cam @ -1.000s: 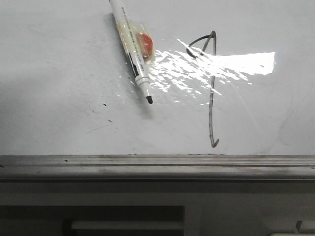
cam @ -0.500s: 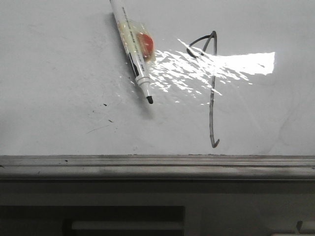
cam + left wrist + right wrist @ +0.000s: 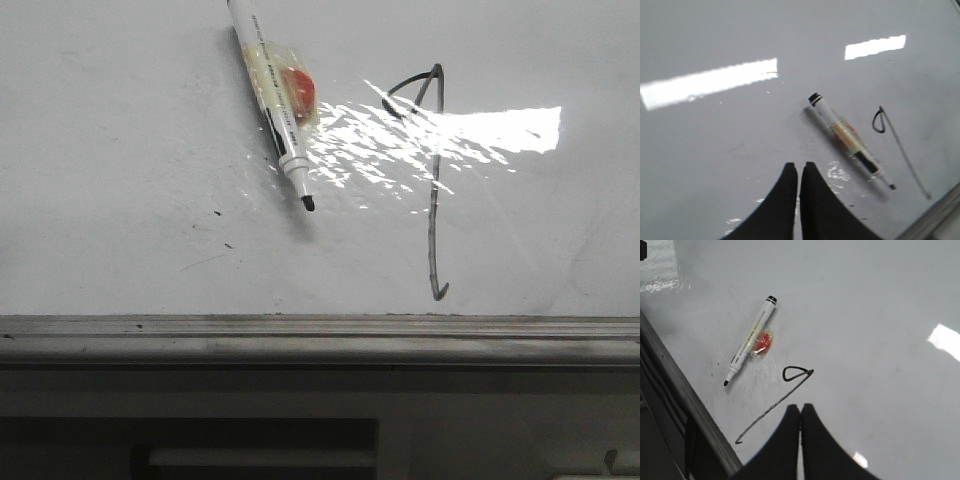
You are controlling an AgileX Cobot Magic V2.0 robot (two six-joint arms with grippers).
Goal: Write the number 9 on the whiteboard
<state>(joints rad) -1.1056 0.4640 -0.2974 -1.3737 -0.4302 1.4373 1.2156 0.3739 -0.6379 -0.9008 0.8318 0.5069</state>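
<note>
The number 9 (image 3: 432, 180) is drawn on the whiteboard (image 3: 120, 150) as a thin dark stroke: a small angular loop, a long stem, a tiny hook near the ledge. It also shows in the left wrist view (image 3: 900, 150) and the right wrist view (image 3: 777, 402). A white marker (image 3: 272, 105) with tape and a red spot lies uncapped on the board left of the 9, tip toward the ledge. My left gripper (image 3: 799, 167) is shut and empty, above the board beside the marker (image 3: 850, 140). My right gripper (image 3: 801, 409) is shut and empty, near the stem.
A grey metal ledge (image 3: 320, 338) runs along the board's near edge; in the right wrist view it shows as a ledge (image 3: 685, 400) with a dark drop beyond. A bright glare patch (image 3: 470, 132) crosses the 9. Small dark specks (image 3: 217, 213) lie left of the marker tip.
The whole scene has shifted very slightly in the front view; the marker and the 9 keep their places on the board.
</note>
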